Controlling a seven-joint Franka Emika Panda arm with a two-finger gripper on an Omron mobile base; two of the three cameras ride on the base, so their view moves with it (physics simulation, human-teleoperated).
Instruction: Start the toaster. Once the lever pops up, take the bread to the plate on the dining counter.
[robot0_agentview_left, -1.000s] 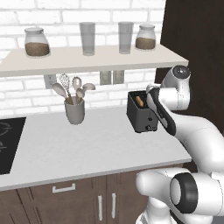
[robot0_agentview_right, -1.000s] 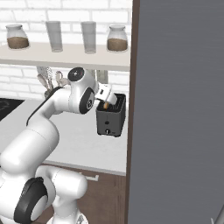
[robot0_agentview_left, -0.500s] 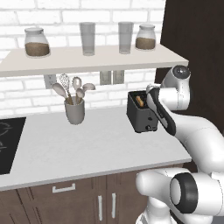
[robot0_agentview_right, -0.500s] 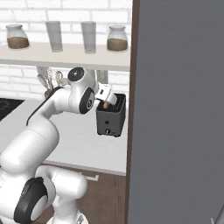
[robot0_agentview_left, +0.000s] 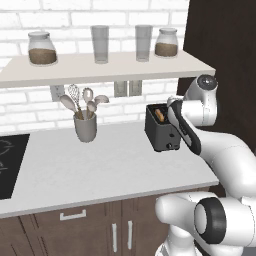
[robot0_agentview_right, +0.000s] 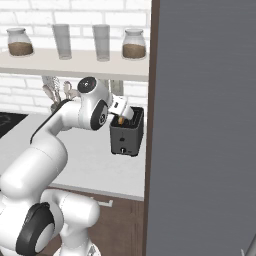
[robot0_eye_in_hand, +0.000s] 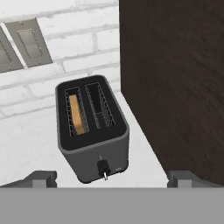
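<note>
A black flat hob (robot0_agentview_left: 11, 162) is sitting at the far left of the grey worktop (robot0_agentview_left: 100, 172). To its right, a grey cup (robot0_agentview_left: 85, 128) is holding spoons and a whisk. High on the long shelf (robot0_agentview_left: 100, 69), two brown-filled jars and two clear glasses are standing in a row. The small boxy dark grey toaster (robot0_agentview_left: 161, 129) is resting near the worktop's right end, close beside a tall dark wood wall (robot0_eye_in_hand: 175, 78). A tan slice of bread (robot0_eye_in_hand: 77, 114) is sitting low in the toaster's left slot; the other slot is bare. The gripper (robot0_eye_in_hand: 109, 178) is hovering over the toaster, its two tips wide apart, holding nothing. Open worktop is lying to the toaster's left.
</note>
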